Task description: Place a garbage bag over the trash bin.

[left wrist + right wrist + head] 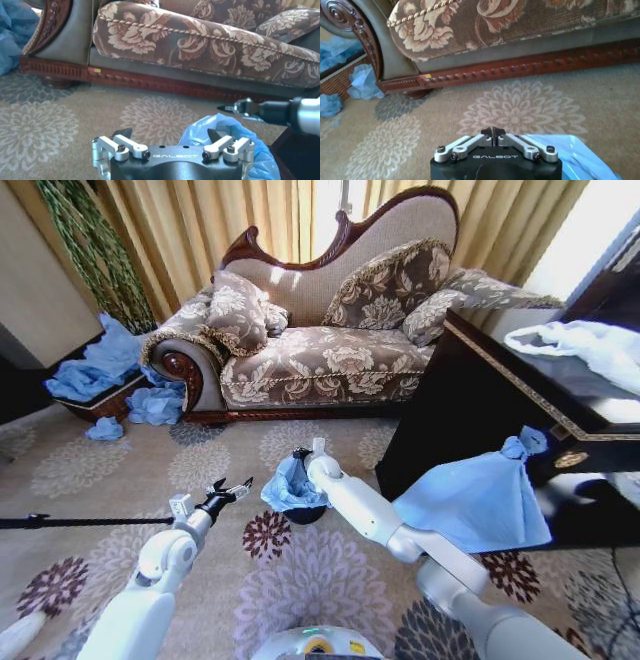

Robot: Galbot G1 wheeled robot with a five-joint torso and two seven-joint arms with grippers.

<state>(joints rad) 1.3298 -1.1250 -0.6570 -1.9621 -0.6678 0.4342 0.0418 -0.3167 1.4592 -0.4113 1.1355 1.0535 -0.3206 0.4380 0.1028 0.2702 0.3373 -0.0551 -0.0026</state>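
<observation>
Light-blue, wrinkled garbage bag [288,485] draped over the small black trash bin [304,514] on the flowered carpet [200,470], in front of the floral sofa [320,340]; bag mouth bunched around the rim, bin base dark below it. Right hand [304,452] poised at the bag's far edge, fingertips pressed shut in the right wrist view [493,132]; cannot tell whether any plastic is pinched there. Left hand [236,491] just beside the bin, spread open and holding nothing, fingers [123,132] apart in the left wrist view with the bag [220,131] beyond them. Seen from the head: larger knotted blue bag [480,495] hanging off the dark surface [520,380], and a wicker basket [95,395] stuffed with blue bags.
</observation>
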